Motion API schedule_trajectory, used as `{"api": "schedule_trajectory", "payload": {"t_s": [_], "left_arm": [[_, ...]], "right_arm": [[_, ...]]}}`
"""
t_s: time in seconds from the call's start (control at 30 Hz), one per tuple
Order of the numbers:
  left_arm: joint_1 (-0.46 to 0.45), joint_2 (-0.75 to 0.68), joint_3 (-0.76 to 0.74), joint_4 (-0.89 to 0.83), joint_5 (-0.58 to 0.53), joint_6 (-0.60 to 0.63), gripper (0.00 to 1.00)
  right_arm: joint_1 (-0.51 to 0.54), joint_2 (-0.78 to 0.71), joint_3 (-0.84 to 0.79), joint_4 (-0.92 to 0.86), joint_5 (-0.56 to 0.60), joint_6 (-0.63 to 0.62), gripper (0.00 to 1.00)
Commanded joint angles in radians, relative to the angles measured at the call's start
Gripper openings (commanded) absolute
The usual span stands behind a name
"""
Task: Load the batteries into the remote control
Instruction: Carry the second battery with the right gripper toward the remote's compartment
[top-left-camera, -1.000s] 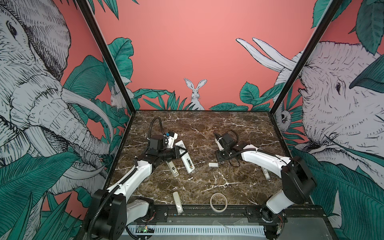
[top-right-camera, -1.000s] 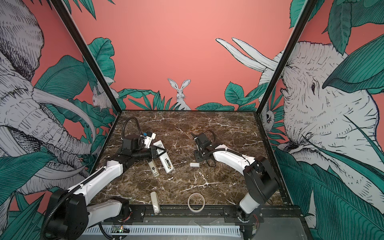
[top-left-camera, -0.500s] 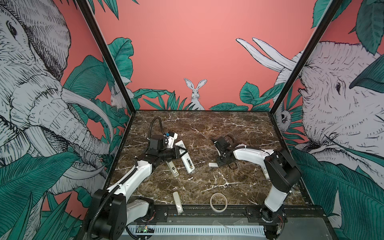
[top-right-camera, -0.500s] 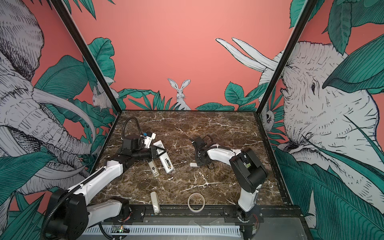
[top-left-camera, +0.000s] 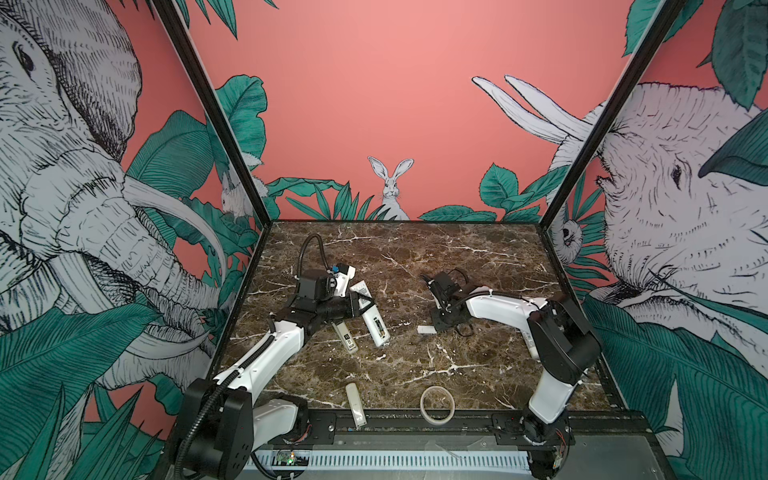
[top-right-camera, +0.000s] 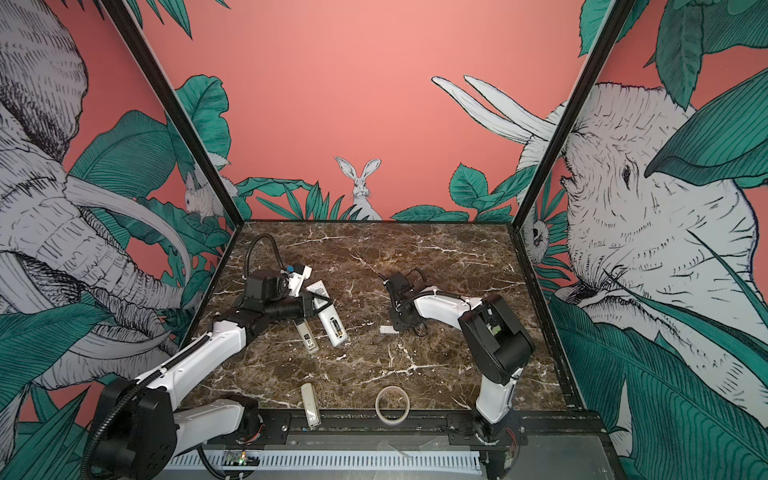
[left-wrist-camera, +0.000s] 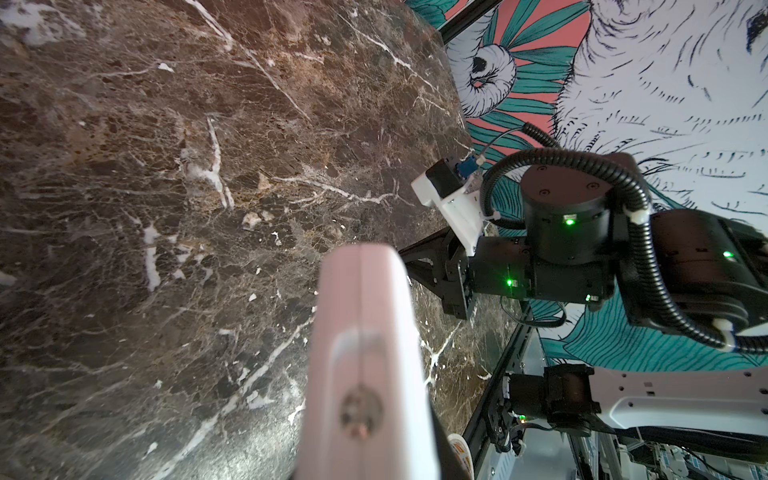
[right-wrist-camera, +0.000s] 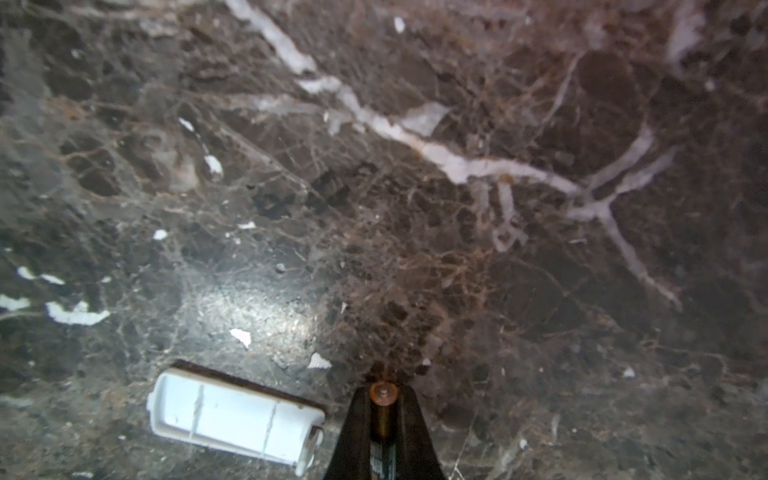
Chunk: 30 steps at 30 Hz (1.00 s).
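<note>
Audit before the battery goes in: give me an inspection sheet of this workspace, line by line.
Surface: brown marble tabletop, white veins.
Job's things: remote control back up, compartment open; battery gripped; white battery cover lying flat near the right gripper.
Clutter: labelled grey stick beside the remote control; cream remote and tape ring at the front edge.
Grippers: left gripper shut on the remote control; right gripper shut on the battery.
Cables: left conduit loops above its wrist; right conduit wraps its wrist.
Surroundings: jungle-mural walls, rabbit at the back.
</note>
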Motion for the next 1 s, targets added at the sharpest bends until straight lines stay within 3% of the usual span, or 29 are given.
{"api": "schedule_trajectory", "payload": {"t_s": [0.0,0.23,0.47,0.73,0.97], "left_arm": [[-0.002,0.001,0.005,0.026,0.024,-0.009,0.00],[-0.002,0.054,0.015,0.059,0.069,-0.066,0.00],[-0.003,0.108,0.019,0.123,0.145,-0.147,0.00],[0.001,0.149,0.004,0.288,0.273,-0.285,0.00],[0.004,0.113,-0.022,0.424,0.308,-0.352,0.00]], "right_arm": [[0.007,-0.088,0.000,0.051,-0.035,-0.044,0.07],[0.080,-0.268,-0.085,0.331,-0.200,-0.064,0.08],[0.177,-0.335,-0.117,0.589,-0.313,-0.060,0.08],[0.243,-0.310,-0.106,0.731,-0.348,-0.067,0.08],[0.273,-0.309,-0.127,0.791,-0.352,-0.070,0.08]]}}
